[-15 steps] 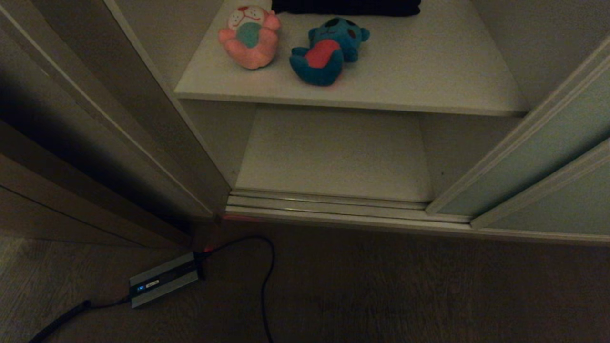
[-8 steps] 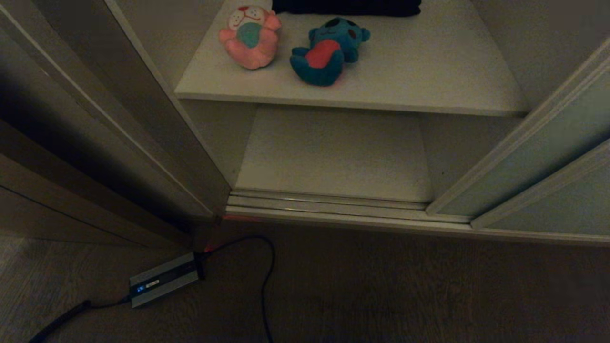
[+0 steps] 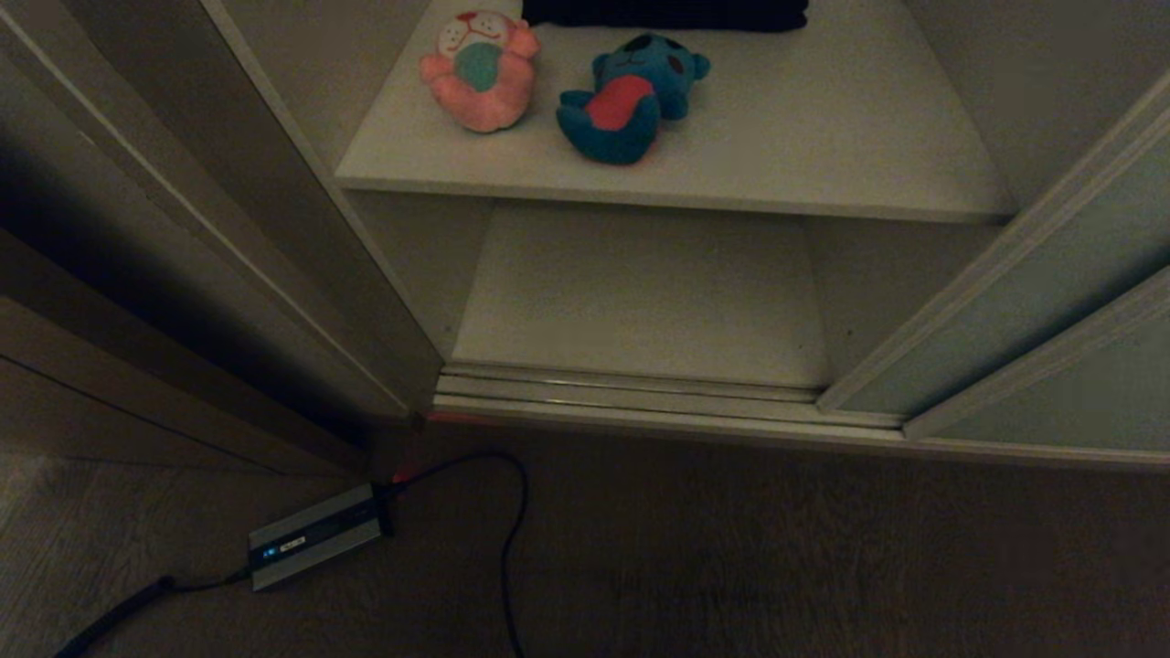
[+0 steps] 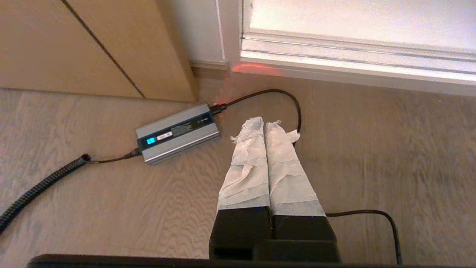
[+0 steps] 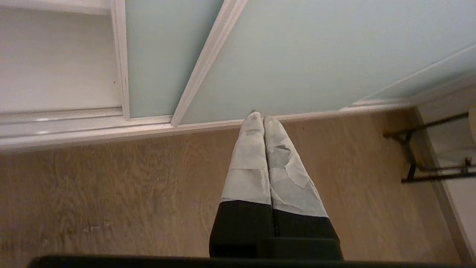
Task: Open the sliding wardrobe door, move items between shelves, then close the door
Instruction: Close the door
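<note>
Wardrobe standing open: sliding door (image 3: 1033, 320) pushed over to the right, pale grey-green with a light frame, overlapping a second panel of the same kind. Opening clear to the two shelves.

On the upper shelf (image 3: 823, 155), toward its left half: pink plush toy (image 3: 480, 73) lying on its back, white face and teal belly up; just beside it to the right, not quite touching, teal plush toy (image 3: 626, 100) with a red-pink belly. Behind both, along the back of the shelf, a dark folded cloth (image 3: 665, 13), partly cut off by the edge of the head view. Lower shelf (image 3: 640, 292) bare, its front edge meeting the ribbed floor track (image 3: 631, 393).

On the wood floor (image 3: 731, 548) in front of the left side panel: a grey power brick (image 3: 315, 536) with a small lit display, black cable (image 3: 512, 521) looping away from it.

Neither arm in the head view. Left gripper (image 4: 265, 124) hanging over the floor near the power brick, jaws closed, wrapped fingers pressed together, holding nothing. Right gripper (image 5: 258, 117) over the floor close in front of the sliding door's bottom rail, jaws likewise closed and empty, tips pointing toward the grey-green panel.
</note>
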Tool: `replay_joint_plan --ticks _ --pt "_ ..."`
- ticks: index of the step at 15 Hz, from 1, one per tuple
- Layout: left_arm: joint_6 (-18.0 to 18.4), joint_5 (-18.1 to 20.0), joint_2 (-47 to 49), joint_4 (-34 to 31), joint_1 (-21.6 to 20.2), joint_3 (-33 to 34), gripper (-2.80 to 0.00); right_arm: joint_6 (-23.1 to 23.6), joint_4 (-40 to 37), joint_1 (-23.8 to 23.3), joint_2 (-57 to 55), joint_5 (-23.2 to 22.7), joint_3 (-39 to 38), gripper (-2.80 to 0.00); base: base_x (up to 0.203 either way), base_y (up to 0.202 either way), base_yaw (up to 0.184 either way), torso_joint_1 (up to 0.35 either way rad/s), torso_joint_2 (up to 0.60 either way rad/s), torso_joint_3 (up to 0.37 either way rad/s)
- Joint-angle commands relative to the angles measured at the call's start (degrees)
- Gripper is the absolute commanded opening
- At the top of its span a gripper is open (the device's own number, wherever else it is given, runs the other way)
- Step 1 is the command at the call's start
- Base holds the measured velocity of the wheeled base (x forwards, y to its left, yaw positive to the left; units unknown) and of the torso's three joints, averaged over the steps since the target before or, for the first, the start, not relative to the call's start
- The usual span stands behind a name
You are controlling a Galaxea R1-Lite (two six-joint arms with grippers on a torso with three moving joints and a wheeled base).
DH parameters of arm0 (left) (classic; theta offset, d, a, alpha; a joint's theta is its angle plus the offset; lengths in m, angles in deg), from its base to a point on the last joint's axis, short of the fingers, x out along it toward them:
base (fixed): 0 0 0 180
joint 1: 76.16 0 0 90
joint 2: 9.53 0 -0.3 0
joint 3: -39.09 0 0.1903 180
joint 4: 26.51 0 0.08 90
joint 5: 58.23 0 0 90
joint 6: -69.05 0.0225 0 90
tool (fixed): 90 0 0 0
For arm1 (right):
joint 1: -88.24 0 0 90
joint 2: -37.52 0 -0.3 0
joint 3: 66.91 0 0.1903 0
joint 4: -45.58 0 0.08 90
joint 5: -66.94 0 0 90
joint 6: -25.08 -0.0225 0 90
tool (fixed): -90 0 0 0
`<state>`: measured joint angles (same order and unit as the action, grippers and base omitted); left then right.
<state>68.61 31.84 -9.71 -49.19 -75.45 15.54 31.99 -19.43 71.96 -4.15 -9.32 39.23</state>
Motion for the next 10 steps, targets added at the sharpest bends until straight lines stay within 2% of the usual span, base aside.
replay_joint_plan --ticks 1,3,6,8,10 --pt "0.00 0.01 0.18 0.02 0.00 0.01 -2.80 -0.55 0.07 -7.58 -7.16 -3.99 2.03 -2.80 0.000 0.000 0.000 0.000 0.00 0.000" --pt "0.00 0.01 0.18 0.02 0.00 0.01 -2.80 -1.74 3.76 -9.96 -10.51 -5.59 2.67 -2.80 0.000 0.000 0.000 0.000 0.00 0.000" --pt "0.00 0.01 0.18 0.02 0.00 0.01 -2.80 -3.00 6.62 -9.86 -11.13 -3.63 3.42 -2.80 0.000 0.000 0.000 0.000 0.00 0.000" --pt "0.00 0.01 0.18 0.02 0.00 0.01 -2.80 -2.92 6.62 -8.51 -9.83 -3.35 4.62 -2.80 0.000 0.000 0.000 0.000 0.00 0.000" --pt "0.00 0.01 0.18 0.02 0.00 0.01 -2.80 -3.27 7.07 -4.17 -9.27 0.43 5.27 -2.80 0.000 0.000 0.000 0.000 0.00 0.000"
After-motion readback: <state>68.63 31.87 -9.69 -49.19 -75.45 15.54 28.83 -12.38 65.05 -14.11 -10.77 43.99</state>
